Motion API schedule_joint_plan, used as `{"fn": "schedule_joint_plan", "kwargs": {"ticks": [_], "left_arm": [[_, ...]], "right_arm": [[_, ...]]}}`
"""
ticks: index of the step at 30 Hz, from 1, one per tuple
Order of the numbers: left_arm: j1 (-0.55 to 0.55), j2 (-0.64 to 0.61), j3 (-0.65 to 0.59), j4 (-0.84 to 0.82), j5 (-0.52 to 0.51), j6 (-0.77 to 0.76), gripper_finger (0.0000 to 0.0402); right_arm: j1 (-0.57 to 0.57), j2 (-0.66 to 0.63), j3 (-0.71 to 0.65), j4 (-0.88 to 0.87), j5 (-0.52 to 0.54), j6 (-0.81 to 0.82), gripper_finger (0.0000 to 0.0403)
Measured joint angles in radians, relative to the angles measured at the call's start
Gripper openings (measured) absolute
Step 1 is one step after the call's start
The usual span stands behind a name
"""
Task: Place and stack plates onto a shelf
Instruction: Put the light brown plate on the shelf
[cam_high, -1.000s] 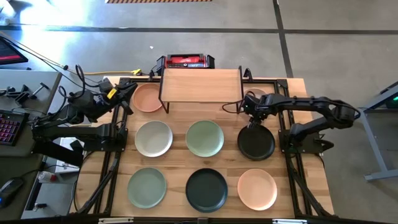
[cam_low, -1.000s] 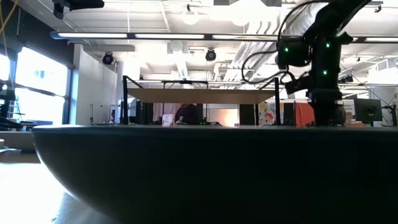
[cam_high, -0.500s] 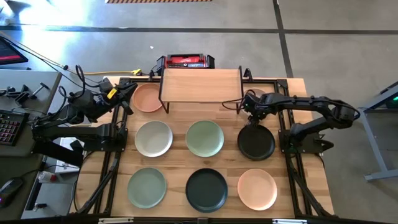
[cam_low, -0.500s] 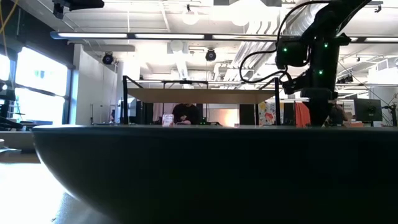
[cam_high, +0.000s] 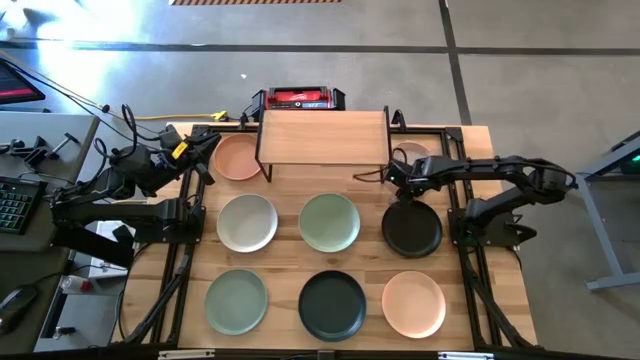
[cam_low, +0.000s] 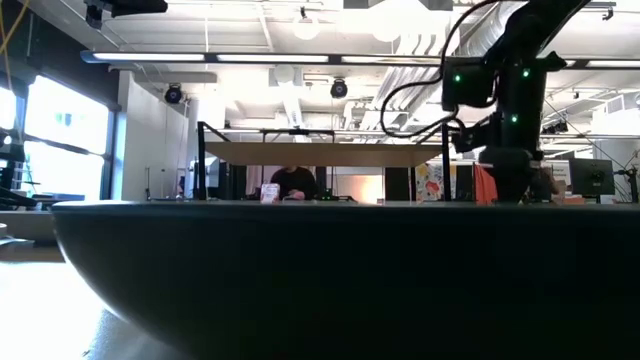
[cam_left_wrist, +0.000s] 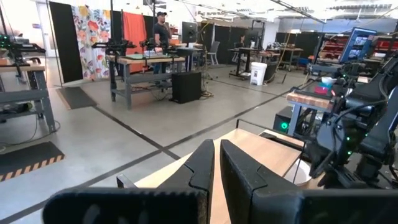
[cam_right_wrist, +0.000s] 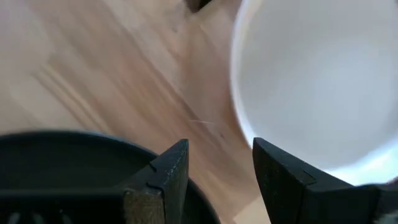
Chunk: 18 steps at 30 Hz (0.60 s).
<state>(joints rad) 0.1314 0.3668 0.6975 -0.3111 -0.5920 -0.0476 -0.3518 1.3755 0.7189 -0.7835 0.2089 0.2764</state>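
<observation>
Shelf (cam_high: 323, 137) stands at the table's far edge, top bare. Seven plates lie flat on the table (cam_high: 372, 258), an eighth white plate (cam_right_wrist: 311, 81) far right. Right gripper (cam_right_wrist: 214, 168), fingers parted and empty, hovers between white plate and black plate (cam_high: 411, 228). Left gripper (cam_left_wrist: 216, 163), fingers together, waits far left.

wood table (cam_high: 285, 255) carries shelf (cam_high: 323, 136), eight plates (cam_high: 330, 222).
</observation>
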Motion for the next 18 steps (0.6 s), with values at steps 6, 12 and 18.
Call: {"fn": "schedule_joint_plan", "kwargs": {"ticks": [6,12,18], "left_arm": [[0.0,0.0,0.0,-0.006,0.0,0.0,0.0017],[0.0,0.0,0.0,-0.007,0.0,0.0,0.0017],[0.0,0.0,0.0,-0.008,0.001,0.0,0.0017]], "right_arm": [[0.0,0.076,0.003,-0.008,0.067,-0.056,0.0158],[-0.002,0.084,0.013,0.009,0.103,-0.098,0.0158],[-0.009,0.098,0.0,0.05,0.114,-0.121,0.0158]]}}
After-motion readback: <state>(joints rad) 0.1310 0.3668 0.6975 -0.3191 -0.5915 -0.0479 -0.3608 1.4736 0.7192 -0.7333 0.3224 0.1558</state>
